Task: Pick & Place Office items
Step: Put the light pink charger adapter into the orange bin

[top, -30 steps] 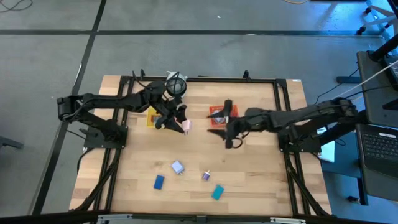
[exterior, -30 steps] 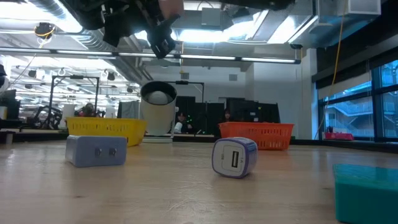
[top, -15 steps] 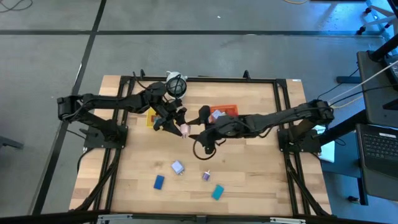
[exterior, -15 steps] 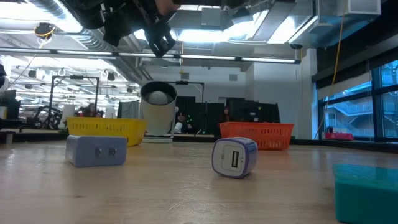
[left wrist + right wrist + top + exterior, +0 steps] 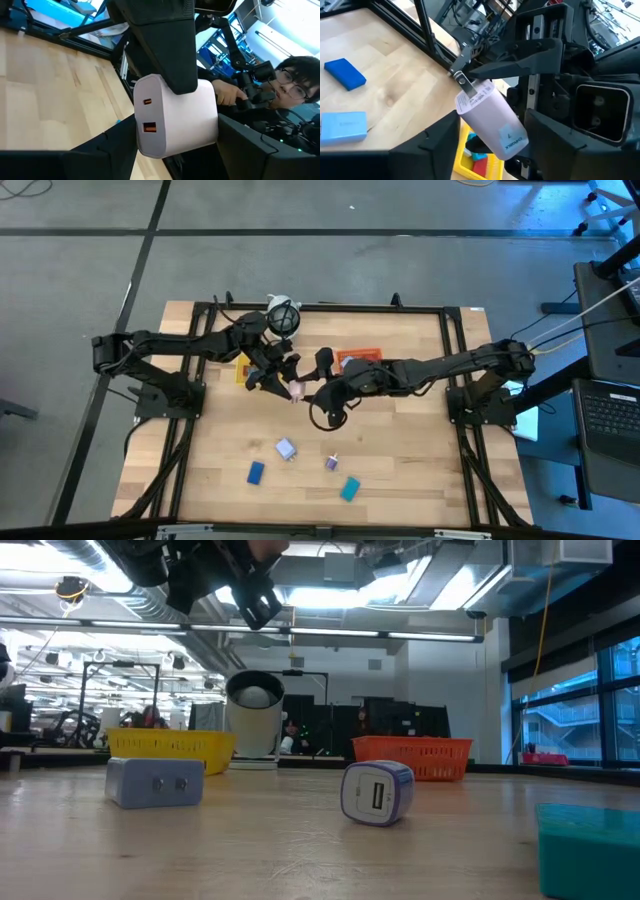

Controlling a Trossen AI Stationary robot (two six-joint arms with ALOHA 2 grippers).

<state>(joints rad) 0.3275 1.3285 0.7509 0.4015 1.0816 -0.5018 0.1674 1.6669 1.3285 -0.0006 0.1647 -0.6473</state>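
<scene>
My left gripper (image 5: 285, 380) hovers just near of the yellow tray (image 5: 243, 367), shut on a pale pink charger block (image 5: 296, 388). My right gripper (image 5: 312, 392) reaches in from the right. It is open, with its fingers (image 5: 435, 145) on either side of the charger's (image 5: 492, 122) free end. Whether they touch it I cannot tell. Loose pieces rest on the near part of the table: a lavender block (image 5: 286, 448), a blue one (image 5: 255, 472), a small purple one (image 5: 331, 463) and a teal one (image 5: 349, 489). My left gripper pinches the pink charger's body (image 5: 175, 120) between its two fingers (image 5: 260, 150), one on each opposite side. It comes from the table's left. The charger is lifted clear of the table, with its port face (image 5: 148, 120) showing in the left wrist view.
The red tray (image 5: 358, 360) sits behind the right arm, and the yellow tray (image 5: 470, 150) holds red and blue pieces. A white round device (image 5: 283, 315) stands at the far edge. A black frame rail (image 5: 320, 308) runs round the table. A person shows beyond the table in the left wrist view.
My right arm has stretched from beside the red tray toward the table's left, bringing its gripper up to the charger held by my left gripper. The loose pieces on the table have not moved.
</scene>
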